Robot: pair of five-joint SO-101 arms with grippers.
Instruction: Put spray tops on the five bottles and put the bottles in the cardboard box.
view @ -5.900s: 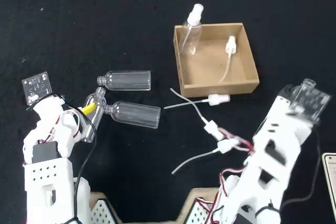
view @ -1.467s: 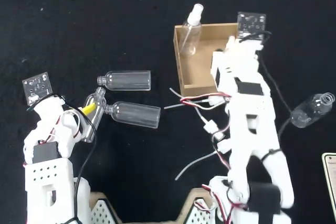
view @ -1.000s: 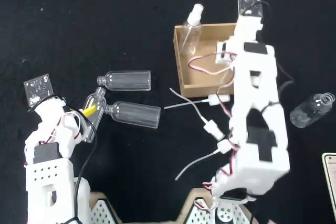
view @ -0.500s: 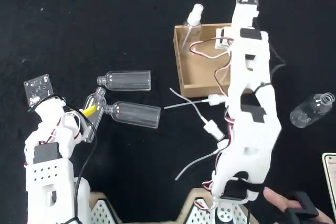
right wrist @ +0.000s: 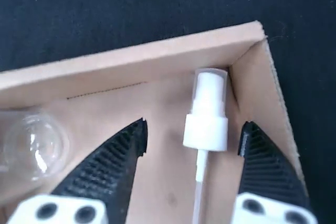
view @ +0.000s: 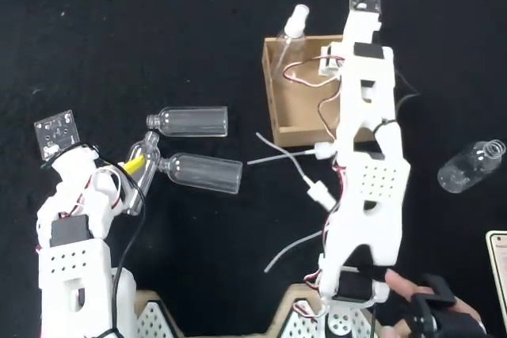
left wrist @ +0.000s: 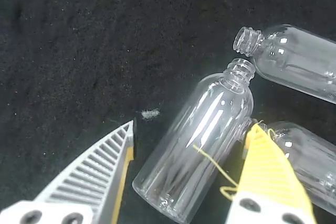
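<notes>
Your right hand (right wrist: 194,125) now reaches deeper into the cardboard box (right wrist: 131,61), open astride a white plastic spray top (right wrist: 206,119); your left hand (left wrist: 192,126) sits open around a clear bottle (left wrist: 199,145).

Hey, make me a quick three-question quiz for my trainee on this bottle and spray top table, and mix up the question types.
1. True or false: the right gripper has its fingers shut on the white spray top in the brown cardboard box.
2. What lies between the left gripper's fingers?
A. a clear uncapped plastic bottle
B. a loose spray top
C. nothing
3. In the high view, how many bottles wear a spray top?

Key
1. False: the fingers are open, one on each side of the top.
2. A
3. One: the capped clear bottle standing in the box.
</notes>
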